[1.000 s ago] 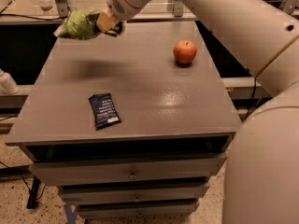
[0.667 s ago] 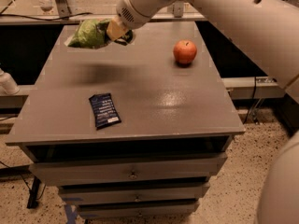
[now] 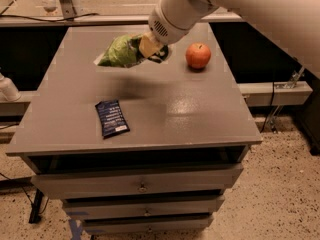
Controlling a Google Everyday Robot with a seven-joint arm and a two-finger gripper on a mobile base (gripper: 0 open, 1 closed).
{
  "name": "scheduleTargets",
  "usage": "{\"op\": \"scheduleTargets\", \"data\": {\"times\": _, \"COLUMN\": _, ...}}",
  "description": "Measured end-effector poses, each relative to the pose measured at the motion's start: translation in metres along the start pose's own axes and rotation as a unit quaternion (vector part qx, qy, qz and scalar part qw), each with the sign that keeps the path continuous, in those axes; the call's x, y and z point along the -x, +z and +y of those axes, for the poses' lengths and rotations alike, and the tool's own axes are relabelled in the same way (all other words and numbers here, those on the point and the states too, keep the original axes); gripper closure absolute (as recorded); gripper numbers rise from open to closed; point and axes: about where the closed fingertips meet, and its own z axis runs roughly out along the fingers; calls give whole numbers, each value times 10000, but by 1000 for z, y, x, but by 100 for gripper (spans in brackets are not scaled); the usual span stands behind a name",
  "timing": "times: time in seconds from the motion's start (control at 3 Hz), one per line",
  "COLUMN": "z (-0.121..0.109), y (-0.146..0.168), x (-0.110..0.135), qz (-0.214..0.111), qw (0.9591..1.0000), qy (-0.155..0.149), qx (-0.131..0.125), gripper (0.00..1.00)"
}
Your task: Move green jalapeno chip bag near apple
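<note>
The green jalapeno chip bag [image 3: 121, 51] hangs in the air above the grey table [image 3: 190, 109], tilted, with its shadow on the tabletop below. My gripper [image 3: 150, 46] is shut on the bag's right end and holds it up. The red-orange apple [image 3: 198, 55] sits on the table to the right of the gripper, a short gap away. My white arm comes down from the upper right.
A small dark blue flat packet [image 3: 111, 118] lies near the table's front left. The table has drawers [image 3: 142, 186] below its front edge. A white object [image 3: 7, 88] sits off the table's left side. A rail runs behind the table.
My gripper has carried the green bag to the right and toward the apple; the gap between bag and apple has shrunk. The apple and the blue packet have not moved.
</note>
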Motion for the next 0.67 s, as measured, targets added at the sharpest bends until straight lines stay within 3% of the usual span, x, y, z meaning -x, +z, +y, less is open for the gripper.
{"op": "scheduleTargets", "data": {"times": 0.67, "z": -27, "y": -27, "x": -63, "qz": 524, "qw": 9985, "qy": 13, "qx": -171, "gripper": 100}}
